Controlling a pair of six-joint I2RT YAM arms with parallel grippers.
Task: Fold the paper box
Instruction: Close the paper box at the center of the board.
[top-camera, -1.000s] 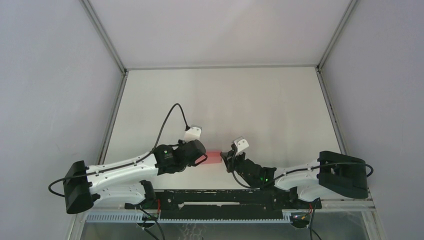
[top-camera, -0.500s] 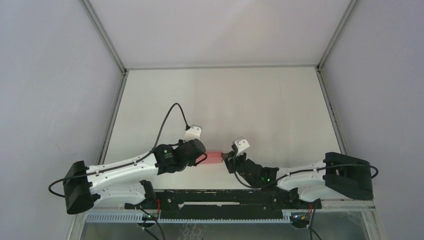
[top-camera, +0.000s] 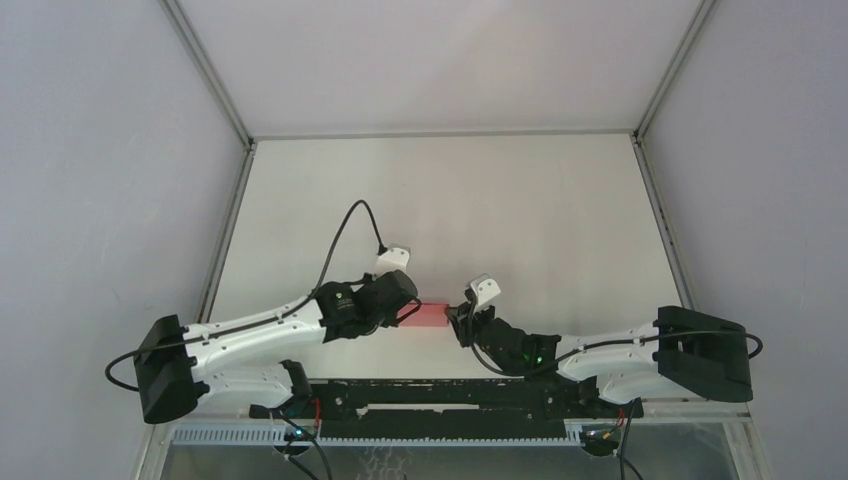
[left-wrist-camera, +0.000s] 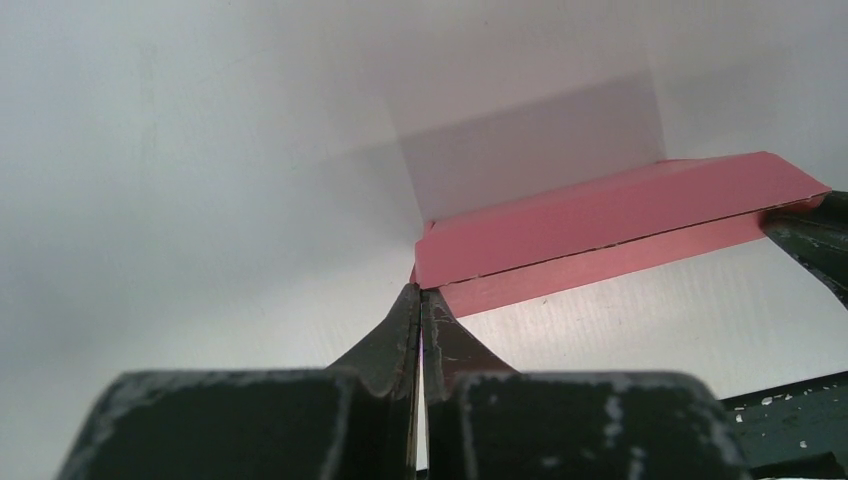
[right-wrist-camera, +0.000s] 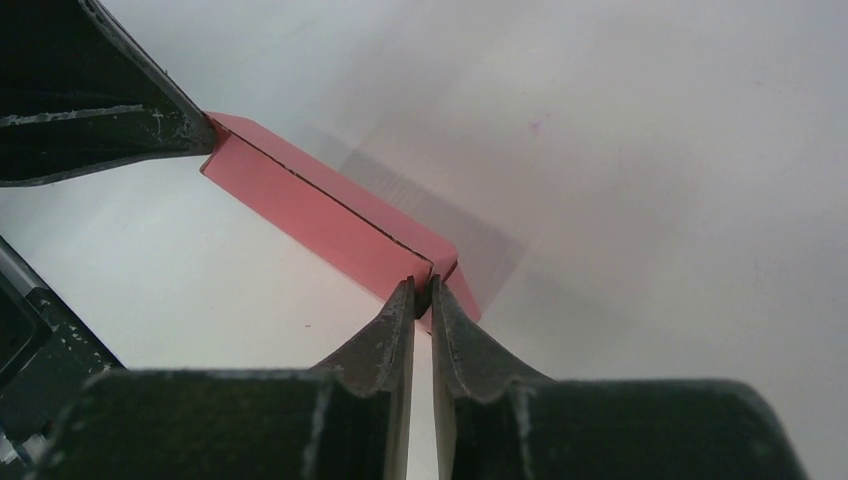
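Paper box (left-wrist-camera: 600, 215), a slim pink bar: left tool (left-wrist-camera: 420, 293) pinches one end, right tool (right-wrist-camera: 424, 287) barely parted at the other.

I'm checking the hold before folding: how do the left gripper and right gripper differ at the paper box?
The left gripper has its fingers pressed together; the right gripper shows a thin slit between its fingers. The left gripper pinches the paper box at its left end corner; the right gripper sits at the opposite end, its grip unclear. Both meet it fingertip-first.
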